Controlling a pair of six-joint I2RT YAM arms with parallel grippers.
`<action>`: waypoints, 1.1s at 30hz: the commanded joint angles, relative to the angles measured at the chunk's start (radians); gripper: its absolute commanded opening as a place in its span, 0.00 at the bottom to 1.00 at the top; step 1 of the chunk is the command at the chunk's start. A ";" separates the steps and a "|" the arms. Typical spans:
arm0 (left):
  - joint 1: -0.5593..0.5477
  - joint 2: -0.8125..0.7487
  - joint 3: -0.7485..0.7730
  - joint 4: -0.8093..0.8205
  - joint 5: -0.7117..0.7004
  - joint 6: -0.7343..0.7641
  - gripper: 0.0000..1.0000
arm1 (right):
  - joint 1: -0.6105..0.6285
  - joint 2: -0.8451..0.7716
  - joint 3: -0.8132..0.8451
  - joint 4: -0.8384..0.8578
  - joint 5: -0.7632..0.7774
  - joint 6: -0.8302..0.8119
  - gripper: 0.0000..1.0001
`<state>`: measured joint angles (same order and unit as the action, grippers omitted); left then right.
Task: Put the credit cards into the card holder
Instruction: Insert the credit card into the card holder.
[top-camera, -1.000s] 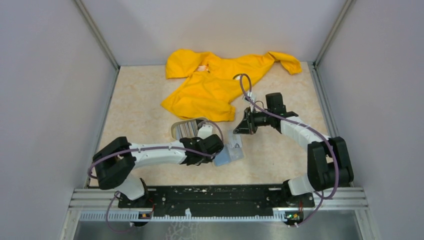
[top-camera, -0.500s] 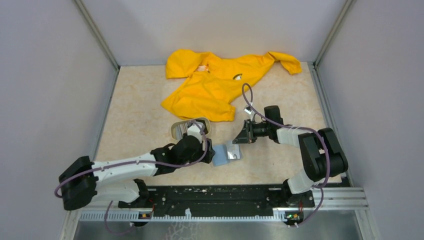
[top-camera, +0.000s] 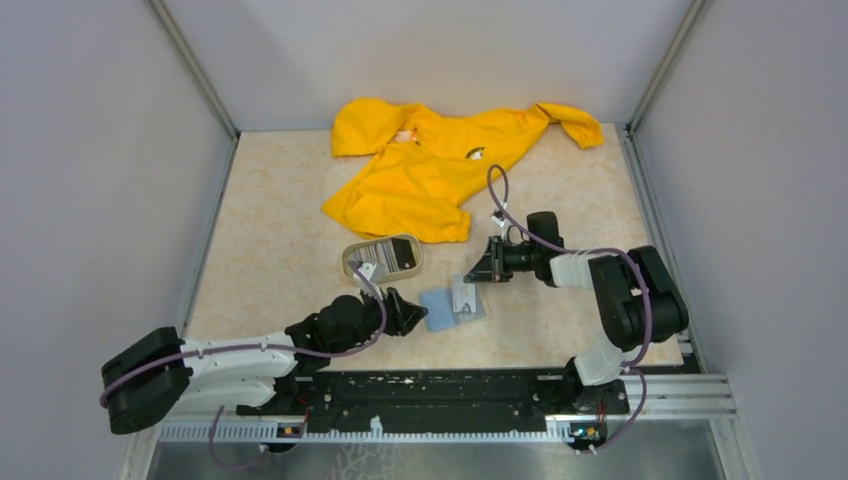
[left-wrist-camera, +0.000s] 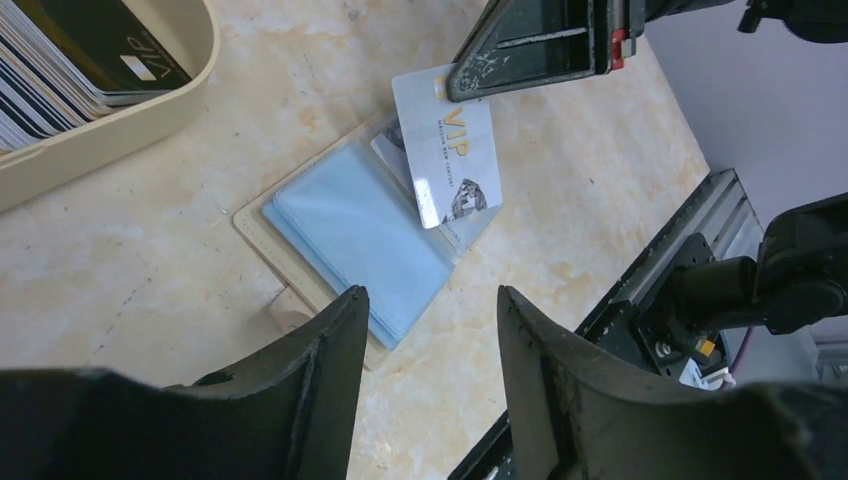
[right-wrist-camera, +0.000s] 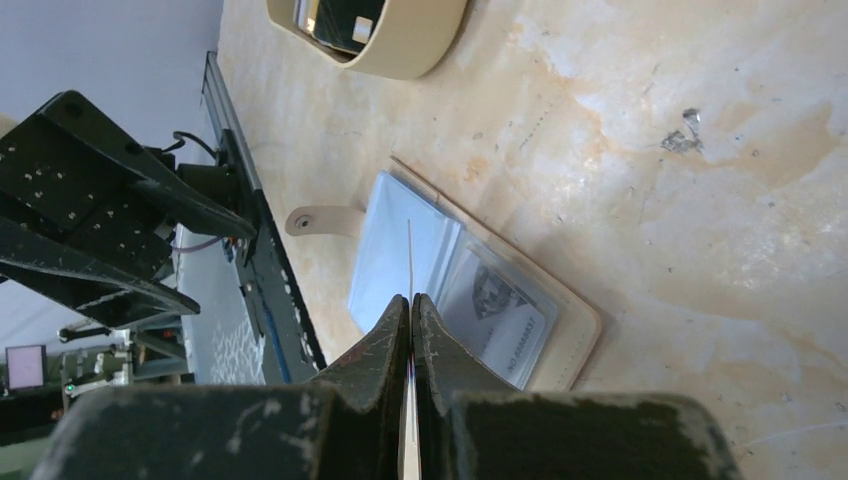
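right wrist view: card (right-wrist-camera: 410, 256) edge-on, barely readable, pinched by right hand (right-wrist-camera: 411, 300); left hand (left-wrist-camera: 430, 296) wide, empty; cards (left-wrist-camera: 50, 55) in tray (left-wrist-camera: 120, 125) cropped; beige marbled counter (right-wrist-camera: 700, 200), grey walls (top-camera: 100, 150).

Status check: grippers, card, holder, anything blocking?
Left gripper open, empty. Right gripper shut on VIP card, over open card holder. Nothing in the way.

In the left wrist view the picture's edge cuts off the tray (left-wrist-camera: 130, 122) near the card holder (left-wrist-camera: 340, 240), and the stack of credit cards (left-wrist-camera: 50, 62) in it. The right gripper (left-wrist-camera: 465, 80) hides one corner of the white card (left-wrist-camera: 445, 160) over the card holder with its jaws. In the right wrist view this card shows only as a thin line, its face hidden.
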<state>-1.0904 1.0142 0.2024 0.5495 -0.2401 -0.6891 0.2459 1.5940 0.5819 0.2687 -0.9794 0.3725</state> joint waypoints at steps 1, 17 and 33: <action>0.001 0.092 0.072 -0.027 -0.031 -0.060 0.54 | -0.001 0.018 -0.010 0.051 0.016 0.026 0.00; 0.001 0.375 0.250 -0.343 -0.115 -0.110 0.33 | 0.012 0.069 -0.013 0.068 0.001 0.043 0.00; 0.001 0.454 0.284 -0.378 -0.121 -0.119 0.26 | 0.053 0.103 -0.012 0.052 0.042 0.058 0.00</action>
<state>-1.0904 1.4345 0.4797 0.2344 -0.3511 -0.7975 0.2882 1.6871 0.5686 0.2993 -0.9611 0.4232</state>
